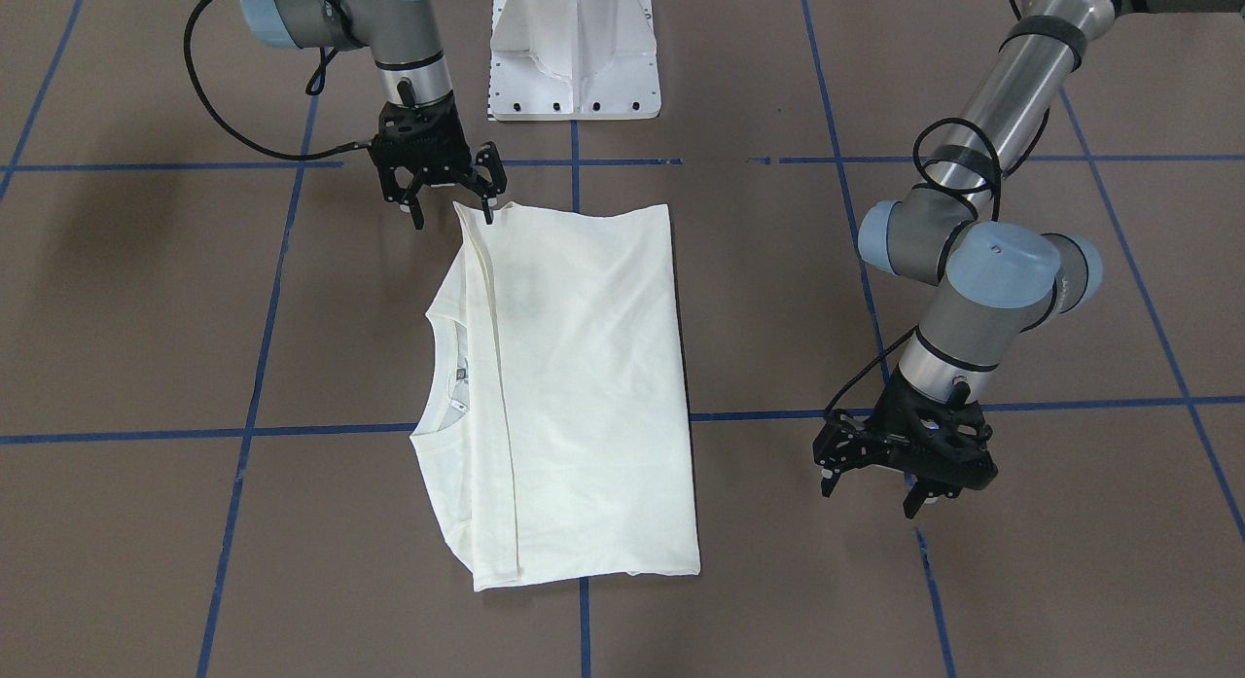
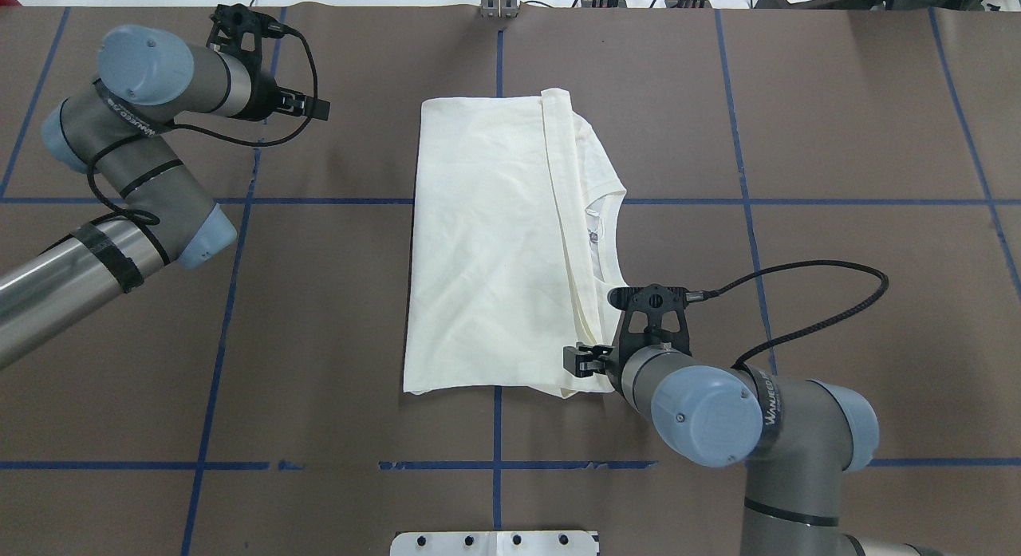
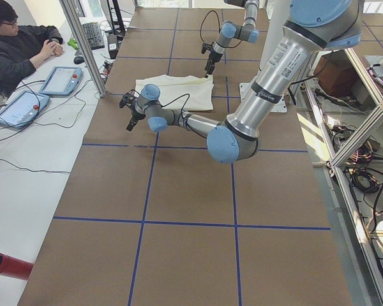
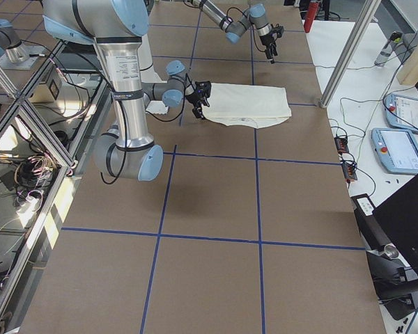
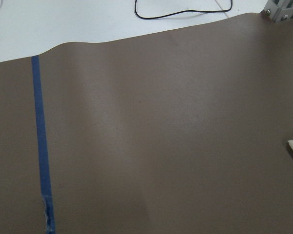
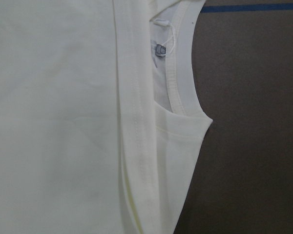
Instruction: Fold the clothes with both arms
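The right hand [image 1: 453, 214] has its fingers spread apart and grips nothing. One fingertip [image 1: 487, 209] sits at the corner of the T-shirt [image 1: 584, 386] nearest the robot, on the collar side, though the views do not settle whether it touches the cloth. The right arm [image 2: 718, 416] reaches this corner from the robot's side of the desk [image 1: 146, 318]. Its wrist camera looks down on the ribbed neckline [image 6: 183, 73], the small label [image 6: 159, 49] inside it, and a stitched hem [image 6: 132, 146] folded over beside them. The left hand [image 1: 871, 500] is also spread open and empty. It hangs over bare desk, well apart from the shirt on the robot's left, level with the shirt's far end. The left arm [image 2: 120, 141] bends across that side, and its wrist camera shows brown desk, a strip of blue tape [image 5: 41, 146] and a sliver of cream cloth at the frame's edge. The T-shirt lies flat in the middle of the desk as a rough rectangle, plain side up. A folded layer covers most of it, and the neckline shows along the edge toward the robot's right. Blue tape lines cross the brown surface beneath it. The white pedestal base [image 1: 574, 55] stands at the robot's end of the desk.
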Robot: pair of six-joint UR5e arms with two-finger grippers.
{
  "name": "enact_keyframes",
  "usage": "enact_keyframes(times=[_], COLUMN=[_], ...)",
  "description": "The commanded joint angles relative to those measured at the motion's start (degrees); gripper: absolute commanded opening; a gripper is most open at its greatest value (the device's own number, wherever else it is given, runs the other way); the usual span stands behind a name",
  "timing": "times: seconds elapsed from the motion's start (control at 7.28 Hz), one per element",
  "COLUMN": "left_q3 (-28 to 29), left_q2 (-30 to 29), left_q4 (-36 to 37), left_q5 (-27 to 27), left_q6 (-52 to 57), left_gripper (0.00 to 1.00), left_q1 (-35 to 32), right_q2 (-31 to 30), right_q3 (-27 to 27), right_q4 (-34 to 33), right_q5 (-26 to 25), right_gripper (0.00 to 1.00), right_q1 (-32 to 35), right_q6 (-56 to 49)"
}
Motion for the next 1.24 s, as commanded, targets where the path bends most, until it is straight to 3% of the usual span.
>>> enact_keyframes(times=[0.0, 0.14, 1.1], left_q3=[-0.3, -0.4, -0.8], left_q2=[0.4, 0.8, 1.0], left_q4=[-0.1, -0.1, -0.1], left_q5=[0.0, 0.0, 0.0], left_q6=[0.0, 0.0, 0.0], left_gripper=[1.0, 1.0, 1.0], left_q1=[0.0, 0.0, 0.1], right_q2=[5.6, 5.6, 3.0], right_q3=[-4.1, -4.0, -4.1], right_q4=[-7.8, -9.1, -15.9], right_q5=[4.6, 7.9, 9.7], right_gripper=[1.0, 1.0, 1.0], right_q1=[2.5, 3.0, 7.6], right_q6=[-6.4, -6.6, -12.5])
